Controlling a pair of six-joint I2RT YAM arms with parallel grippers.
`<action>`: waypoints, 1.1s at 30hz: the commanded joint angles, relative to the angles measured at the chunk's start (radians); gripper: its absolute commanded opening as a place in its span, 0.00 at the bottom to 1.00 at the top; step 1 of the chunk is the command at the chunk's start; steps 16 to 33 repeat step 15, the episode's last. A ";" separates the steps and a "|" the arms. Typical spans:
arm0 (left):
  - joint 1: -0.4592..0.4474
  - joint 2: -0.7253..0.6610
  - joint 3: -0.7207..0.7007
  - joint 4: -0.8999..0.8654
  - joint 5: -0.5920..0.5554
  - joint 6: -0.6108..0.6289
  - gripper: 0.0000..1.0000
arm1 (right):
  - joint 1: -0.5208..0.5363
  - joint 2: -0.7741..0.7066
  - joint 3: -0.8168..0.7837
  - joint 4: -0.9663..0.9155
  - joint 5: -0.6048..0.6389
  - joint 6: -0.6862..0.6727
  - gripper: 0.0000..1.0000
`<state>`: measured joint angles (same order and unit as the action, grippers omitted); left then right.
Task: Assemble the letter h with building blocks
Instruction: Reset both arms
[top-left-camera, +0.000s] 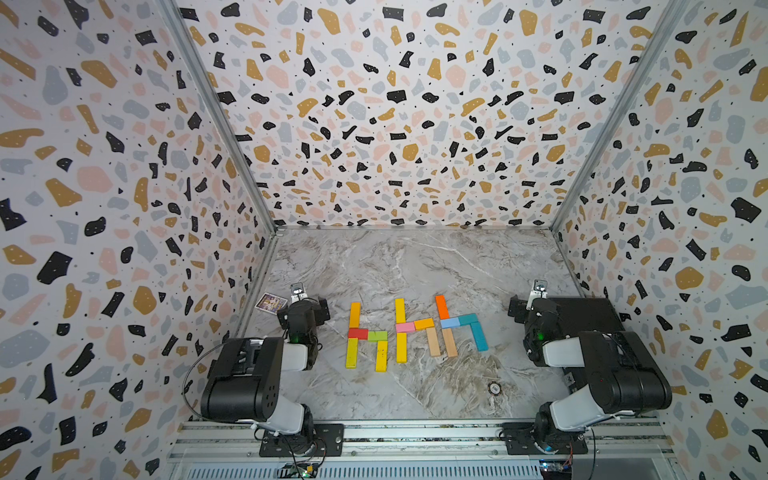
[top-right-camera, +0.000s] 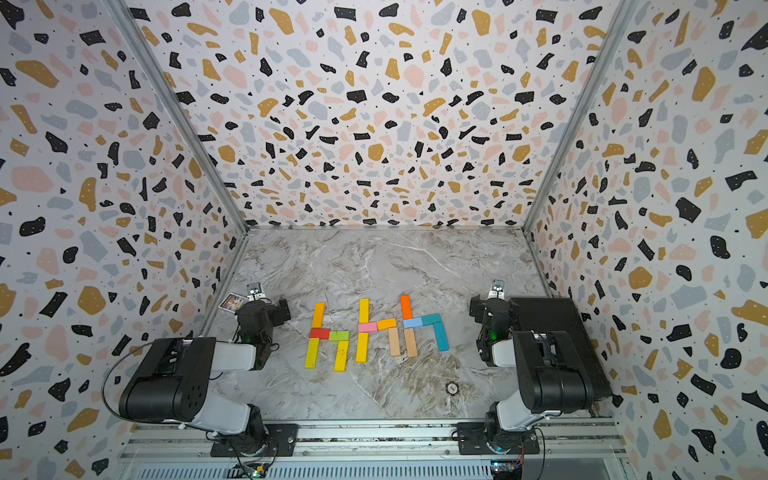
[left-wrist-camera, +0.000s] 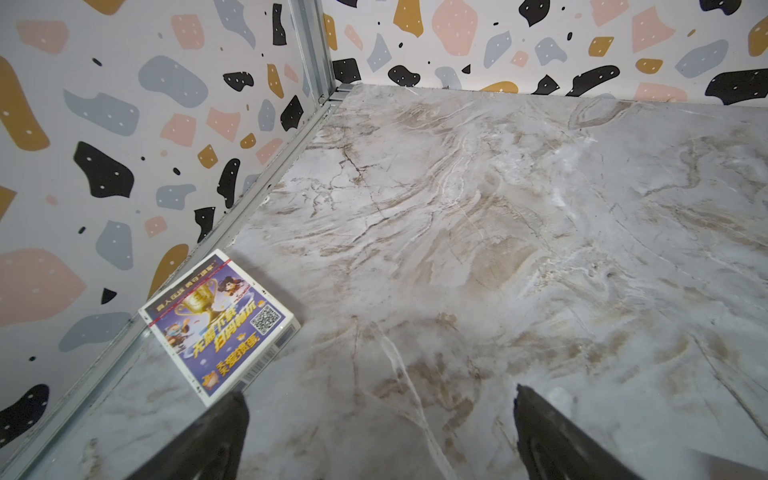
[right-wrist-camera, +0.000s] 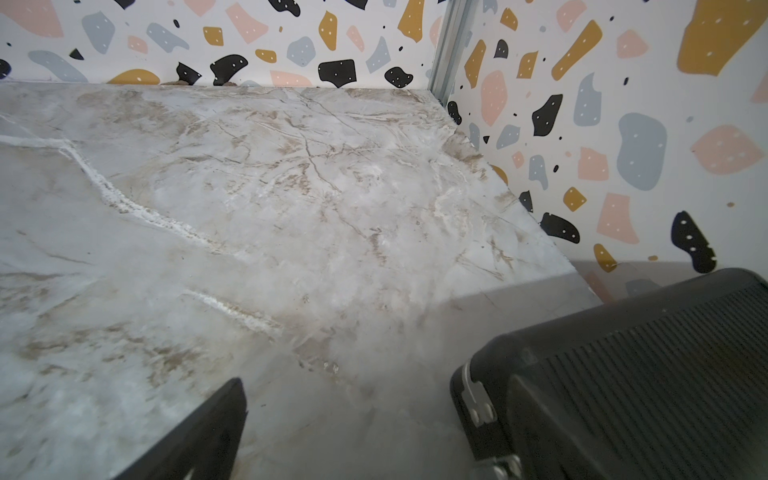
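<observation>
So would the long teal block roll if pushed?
Probably not: the long teal block lies flat with square edges, so it should slide. It looks stiff, like wood. It might nudge the short teal block next to it.

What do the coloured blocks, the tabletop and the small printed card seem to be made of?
The blocks: likely wood, matte paint; two tan ones look unpainted. The tabletop: marble pattern, perhaps printed film, faint sheen. The printed card: glossy cardboard, visibly thick, maybe a box.
</observation>
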<state>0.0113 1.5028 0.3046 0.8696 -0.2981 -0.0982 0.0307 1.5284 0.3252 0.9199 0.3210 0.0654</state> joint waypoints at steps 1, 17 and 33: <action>0.004 -0.007 -0.011 0.049 -0.007 -0.009 0.99 | -0.001 -0.011 0.005 0.011 0.000 0.007 0.99; 0.004 0.001 -0.010 0.057 -0.004 -0.004 0.99 | -0.001 -0.011 0.005 0.011 -0.001 0.007 0.99; 0.004 0.001 -0.010 0.057 -0.004 -0.004 0.99 | -0.001 -0.011 0.005 0.011 -0.001 0.007 0.99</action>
